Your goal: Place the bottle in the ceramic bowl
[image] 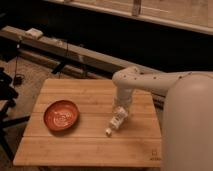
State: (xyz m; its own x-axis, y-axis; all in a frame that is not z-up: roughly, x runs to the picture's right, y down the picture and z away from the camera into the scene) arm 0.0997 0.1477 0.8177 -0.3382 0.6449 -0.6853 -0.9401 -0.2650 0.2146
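The small white bottle lies on its side on the wooden table, right of centre, its cap end pointing toward the front left. My gripper hangs straight down from the white arm and sits right over the bottle's far end, touching or nearly touching it. The orange-red ceramic bowl with a paler swirl at its centre stands on the left part of the table, about a bowl's width from the bottle, with nothing in it.
My large white arm body covers the right side of the view. A dark bench or rail with a small white object runs behind the table. Dark stand legs are at the left edge.
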